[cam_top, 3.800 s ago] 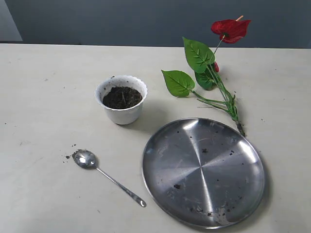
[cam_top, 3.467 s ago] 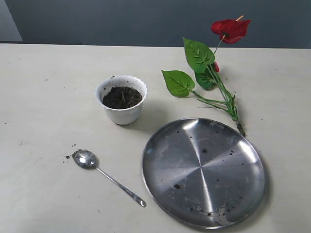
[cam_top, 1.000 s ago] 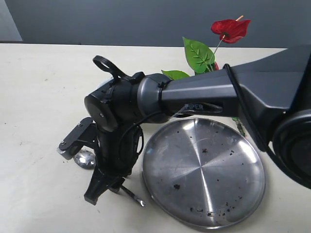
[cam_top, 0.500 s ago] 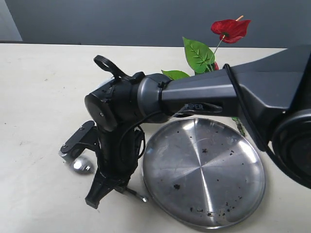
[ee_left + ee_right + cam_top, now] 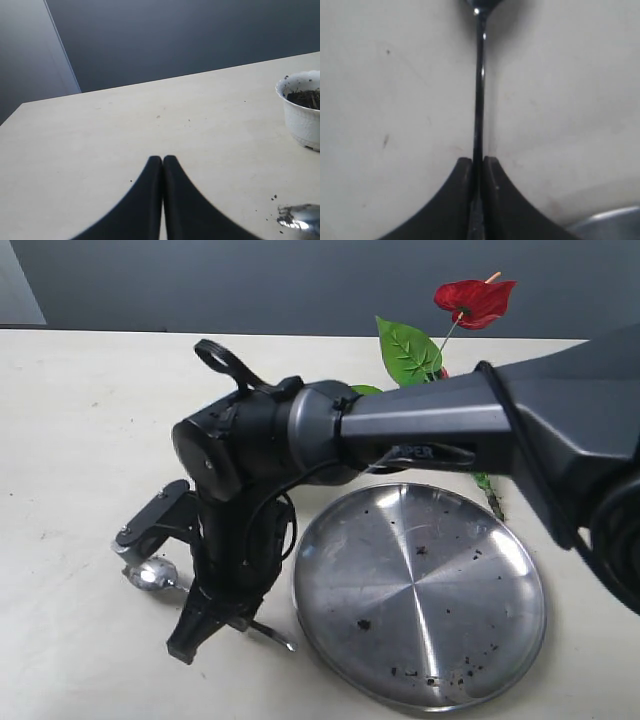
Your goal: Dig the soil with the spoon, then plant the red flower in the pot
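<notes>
the right gripper [image 5: 477,170] is pinching the spoon [image 5: 479,90] by its handle, its two dark fingers [image 5: 455,190] pressed against the thin metal from both sides, the handle running straight out from between them to the bowl at the frame's edge. in the exterior view this gripper [image 5: 215,615] is reaching across to the counter's [image 5: 80,440] left half, sitting at about 8 o'clock from the scene's centre, with the spoon [image 5: 155,574] showing its bowl at 9 o'clock of the wrist and the handle tip poking out at 4 o'clock, just beside the plate's [image 5: 420,595] rim.

the left gripper [image 5: 162,167] is closed on nothing, its fingers [image 5: 145,200] lying flush together over bare counter [image 5: 100,140].

the pot [image 5: 302,112] is standing upright in the left wrist view, soil [image 5: 305,97] filling it to near the rim; in the exterior view the arm is hiding it. a few dark crumbs are lying near the spoon bowl [image 5: 300,222].

the flower [image 5: 475,300] is lying on the counter at about 1 o'clock from the plate, its red bloom farthest away, a green leaf [image 5: 408,352] showing above the arm. the plate is carrying scattered soil specks.
</notes>
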You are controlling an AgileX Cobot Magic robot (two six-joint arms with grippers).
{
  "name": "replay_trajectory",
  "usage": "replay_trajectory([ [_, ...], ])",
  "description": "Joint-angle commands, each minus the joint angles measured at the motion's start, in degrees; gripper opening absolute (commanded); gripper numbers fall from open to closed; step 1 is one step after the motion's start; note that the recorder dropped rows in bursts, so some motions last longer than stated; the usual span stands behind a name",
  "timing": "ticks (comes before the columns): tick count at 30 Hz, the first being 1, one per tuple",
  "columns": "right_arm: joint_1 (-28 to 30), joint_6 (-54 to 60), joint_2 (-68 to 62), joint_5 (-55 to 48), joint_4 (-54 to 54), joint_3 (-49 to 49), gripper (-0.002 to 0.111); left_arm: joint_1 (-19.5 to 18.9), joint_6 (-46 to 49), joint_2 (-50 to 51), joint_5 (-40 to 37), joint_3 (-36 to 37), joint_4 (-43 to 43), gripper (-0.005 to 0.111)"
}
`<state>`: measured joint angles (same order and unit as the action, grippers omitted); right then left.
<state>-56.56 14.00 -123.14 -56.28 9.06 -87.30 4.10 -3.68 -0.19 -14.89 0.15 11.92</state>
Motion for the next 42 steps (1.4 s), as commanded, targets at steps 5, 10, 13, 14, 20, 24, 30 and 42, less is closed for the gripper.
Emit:
replay_trajectory([
  [5, -0.1, 0.3, 7.6, -2.7, -13.0, -9.0, -0.001, 0.1, -0.2, 0.2, 0.4, -0.2, -0.3, 0.001],
  [10, -0.1, 0.3, 7.6, -11.1, -37.8, -13.5, -0.001, 0.1, -0.2, 0.2, 0.4, -0.2, -0.3, 0.001],
  [13, 0.2, 0.5, 7.6, -13.7, -52.8, -13.5, -0.001, 0.1, -0.2, 0.2, 0.4, -0.2, -0.3, 0.001],
  [14, 0.6, 0.8, 7.6, -13.7, -56.3, -13.5, -0.001, 0.1, -0.2, 0.2, 0.4, -0.2, -0.3, 0.001],
  [20, 2.1, 16.4, 7.6, -13.7, -61.6, -13.5, -0.001, 0.1, -0.2, 0.2, 0.4, -0.2, -0.3, 0.001],
  [24, 2.2, 30.0, 7.5, -13.7, -61.6, -13.5, -0.001, 0.1, -0.2, 0.2, 0.4, -0.2, -0.3, 0.001],
  [30, 2.2, 34.9, 6.7, -10.7, -66.6, -13.5, -0.001, 0.1, -0.2, 0.2, 0.4, -0.2, -0.3, 0.001],
  [42, 2.6, 34.8, -5.9, -8.6, -74.0, -13.5, -0.001, 0.1, -0.2, 0.2, 0.4, -0.2, -0.3, 0.001],
])
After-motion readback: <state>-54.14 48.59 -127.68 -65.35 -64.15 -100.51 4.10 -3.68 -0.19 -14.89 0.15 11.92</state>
